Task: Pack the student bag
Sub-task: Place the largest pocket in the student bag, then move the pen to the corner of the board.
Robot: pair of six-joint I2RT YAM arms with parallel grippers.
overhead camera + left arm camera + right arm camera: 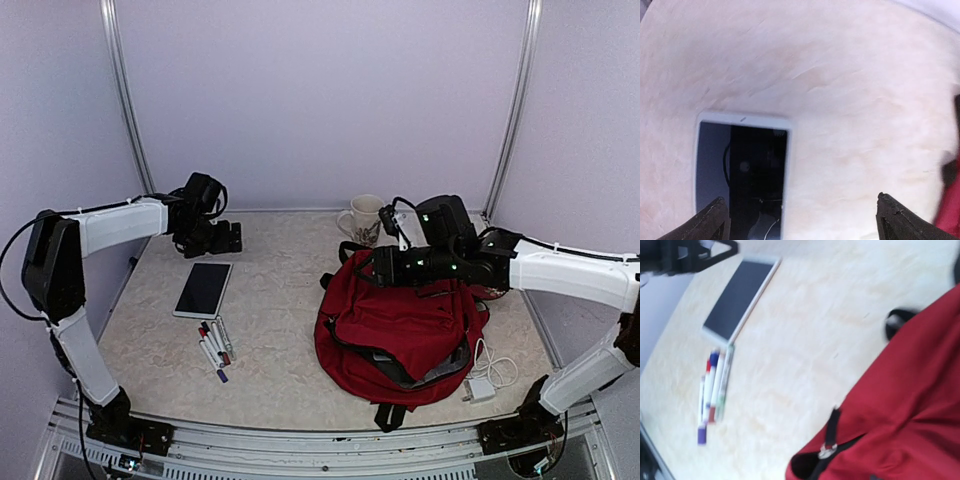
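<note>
Beige table (280,330) carrying the bag (400,330) near its right edge, I am holding my left gripper (801,210) wide open over a tablet (747,170) toward the left edge, my right gripper (385,265) hovering at the bag's far end, its jaws' state I cannot tell.

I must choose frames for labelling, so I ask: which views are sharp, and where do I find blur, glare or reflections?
Top external view: evenly lit and fairly sharp, the student bag and the markers clear. Left wrist view: the table washed out and bright, the tablet screen mirroring dark shapes. Right wrist view: blurred throughout, markers smeared, the bag's zipper soft.
</note>
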